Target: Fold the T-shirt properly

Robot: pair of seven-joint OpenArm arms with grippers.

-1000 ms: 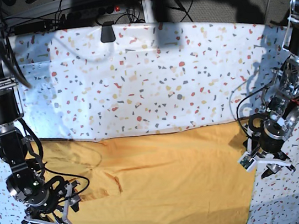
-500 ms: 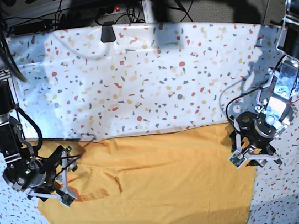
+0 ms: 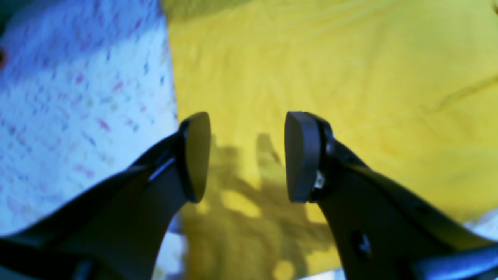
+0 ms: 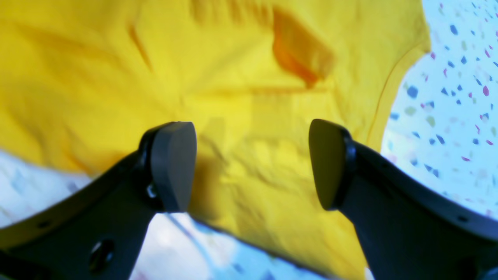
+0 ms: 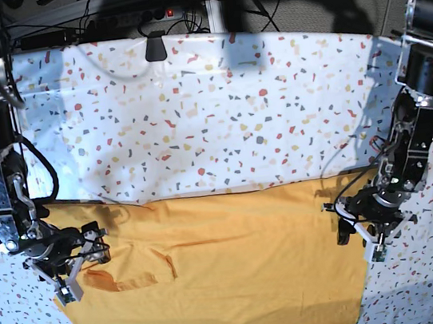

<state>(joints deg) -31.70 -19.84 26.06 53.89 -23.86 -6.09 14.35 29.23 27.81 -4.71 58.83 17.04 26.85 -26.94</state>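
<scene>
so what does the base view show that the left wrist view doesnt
Only the base view shows the whole T-shirt spread along the near edge of the speckled tablecloth, both arms, the right gripper over the sleeve end, and the cables behind the table. Only the left wrist view shows the left gripper close up, open with bare cloth between its pads, and the shirt's side edge running against the tablecloth. Both show yellow fabric on the tablecloth and the left gripper above the shirt's edge.
</scene>
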